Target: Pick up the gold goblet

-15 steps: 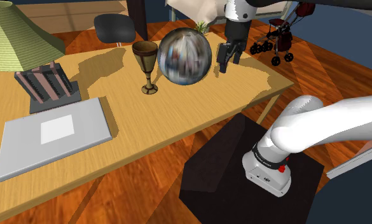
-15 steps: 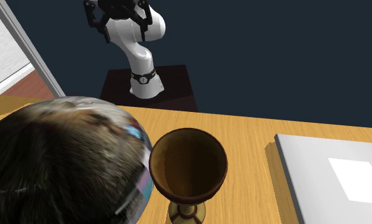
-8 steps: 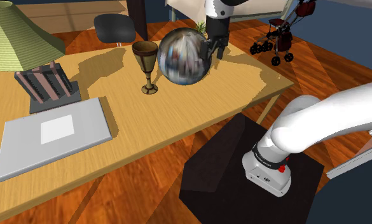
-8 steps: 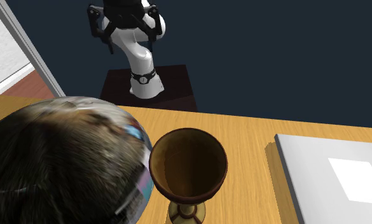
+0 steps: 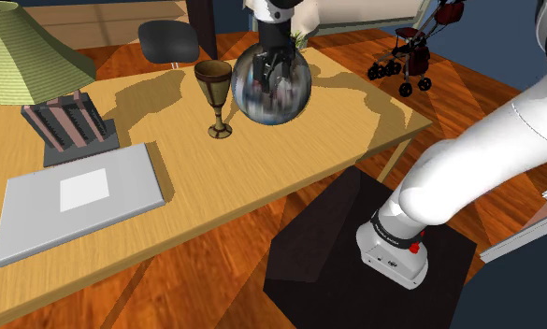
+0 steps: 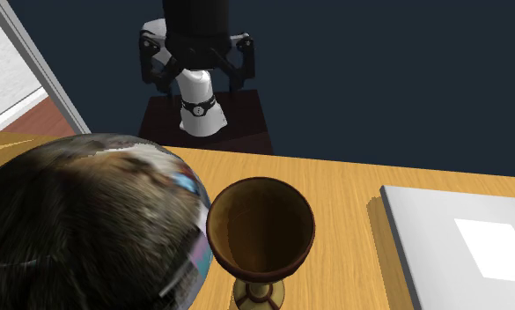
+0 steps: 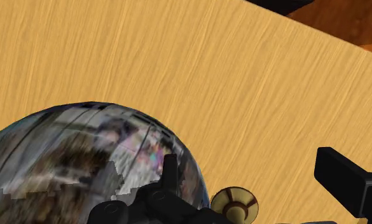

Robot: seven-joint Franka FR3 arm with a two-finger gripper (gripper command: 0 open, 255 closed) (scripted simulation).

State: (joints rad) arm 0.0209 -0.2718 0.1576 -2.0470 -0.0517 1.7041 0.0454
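The gold goblet point(image 5: 215, 93) stands upright on the tabletop point(image 5: 290, 164), toward its far edge in the shoulder view. A mirrored sphere point(image 5: 262, 105) sits just beside it, on the side nearer the stand; whether the two touch I cannot tell. The gripper point(image 5: 273, 69) hangs short of the sphere, on the robot's side of it, not over the cup. Its jaws stand apart and hold nothing. In the wrist view the black fingers point(image 7: 347, 181) are spread wide, with the sphere's curve under one of them and a small gold round part of the goblet low between them.

By my judgement the step in hand is the approach: the hand is on the robot's side of the goblet and not yet lined up with its target. The next move calls for a shift outward from the robot's side until the jaws straddle the goblet (the stem or the bowl, whichever fits the opening). Then comes a descent that keeps clear of the sphere, since a nudge there could roll it into the cup.
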